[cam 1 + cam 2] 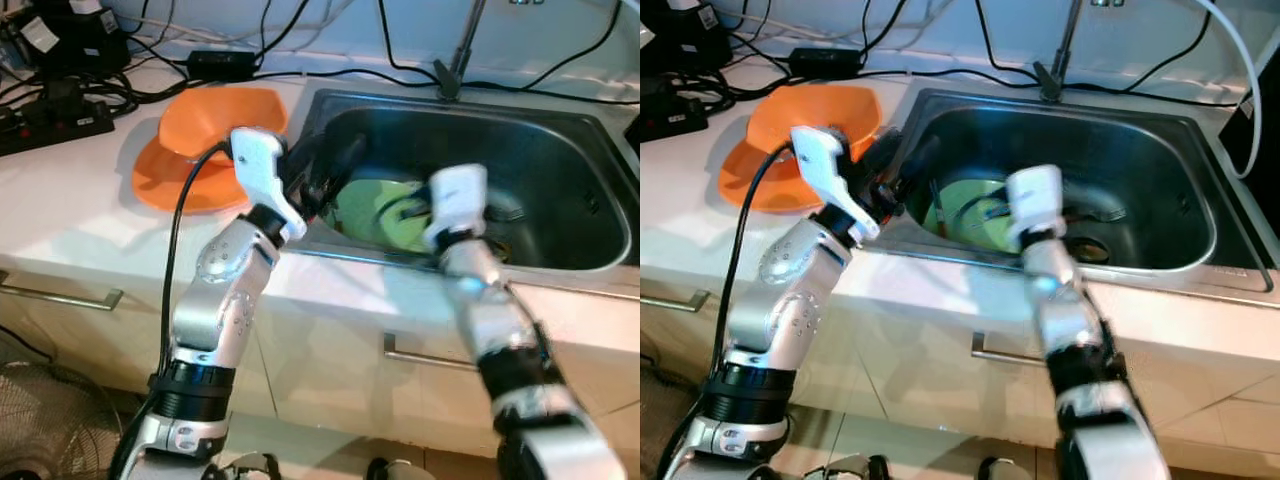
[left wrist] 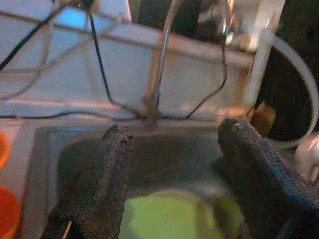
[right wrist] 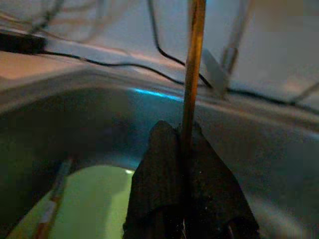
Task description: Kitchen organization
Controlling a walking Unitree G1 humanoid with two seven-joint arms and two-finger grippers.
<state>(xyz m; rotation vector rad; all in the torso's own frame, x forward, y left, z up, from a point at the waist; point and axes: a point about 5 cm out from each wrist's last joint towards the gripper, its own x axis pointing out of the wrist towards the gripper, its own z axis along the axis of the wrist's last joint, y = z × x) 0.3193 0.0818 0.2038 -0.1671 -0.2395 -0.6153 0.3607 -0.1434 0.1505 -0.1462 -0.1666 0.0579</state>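
Already our right gripper (image 3: pixel 187 144) is clenched on a thin stick (image 3: pixel 193 64), a chopstick by our guess, upright over the sink (image 1: pixel 560 150). Just beneath lies the green plate (image 1: pixel 965 215). Beside it our left gripper (image 2: pixel 172 144) hovers spread and empty. Pinched so narrowly, the stick could pivot or slip back into the basin

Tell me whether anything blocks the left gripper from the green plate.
Nothing visible does. The left gripper, jaws open, hangs right above the plate in the sink. The right gripper holds a stick.
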